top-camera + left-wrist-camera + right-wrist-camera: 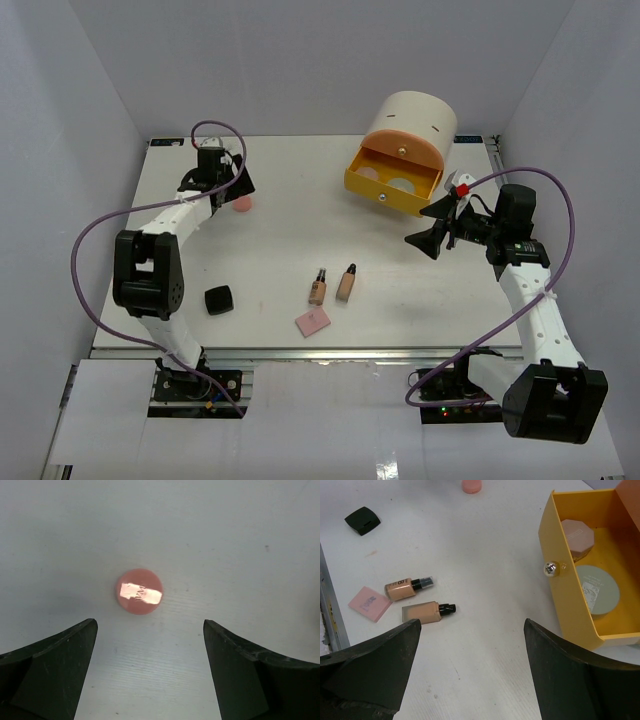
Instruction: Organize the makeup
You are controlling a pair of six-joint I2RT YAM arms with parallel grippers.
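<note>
My left hand point(149, 625) hangs wide open above the small pink round jar point(139, 591), which stands alone on the worktop point(280, 250) at about ten o'clock in the overhead view, well apart from everything else. In my wrist view the jar sits just beyond the gap between my fingers and a little toward the left one, so I judge that I should nudge forward and slightly left until it is centred, then come straight down. It is low and round with a glossy top, so I want my fingers point(60, 665) almost on the worktop before closing across its widest part, and closing gently so it does not squirt out. Its likely home is the open yellow drawer point(385, 197) at one o'clock, where a pale green round jar point(597, 589) already lies. My right hand point(472, 625) is also spread wide and empty beside that drawer, so it should give way when I carry across.
</note>
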